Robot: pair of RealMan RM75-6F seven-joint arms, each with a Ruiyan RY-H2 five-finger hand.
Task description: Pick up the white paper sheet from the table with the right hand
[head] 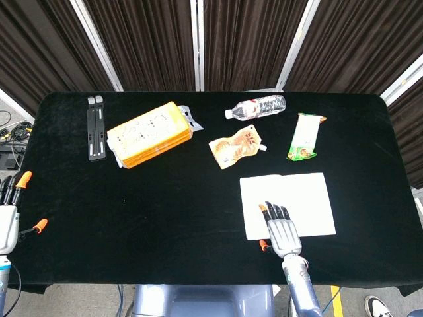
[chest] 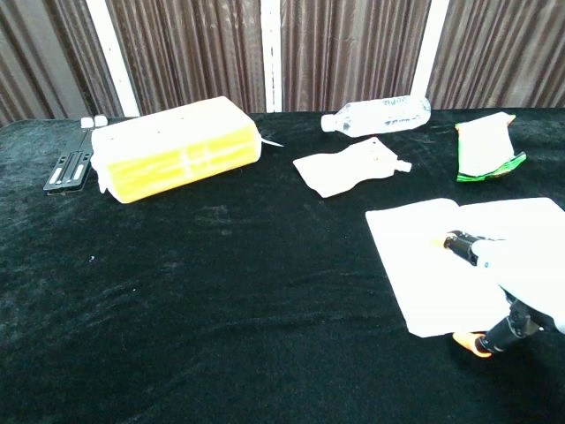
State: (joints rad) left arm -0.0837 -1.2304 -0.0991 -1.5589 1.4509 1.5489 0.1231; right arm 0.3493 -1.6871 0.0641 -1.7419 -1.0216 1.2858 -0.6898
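Observation:
The white paper sheet (head: 286, 205) (chest: 433, 261) lies flat on the black table (head: 165, 198), right of centre and near the front edge. My right hand (head: 282, 228) (chest: 512, 283) is over the sheet's near left part, fingers spread and pointing away from me, holding nothing. Its orange-tipped thumb (chest: 472, 343) sits just off the sheet's near edge on the cloth. Whether the fingertips touch the paper I cannot tell. My left hand (head: 8, 214) hangs beyond the table's left edge, fingers apart and empty.
Behind the sheet lie a tan spouted pouch (head: 236, 147), a clear water bottle (head: 256, 107) and a green-and-white snack packet (head: 305, 136). A yellow pack (head: 149, 134) and a black folded stand (head: 96, 127) lie at the back left.

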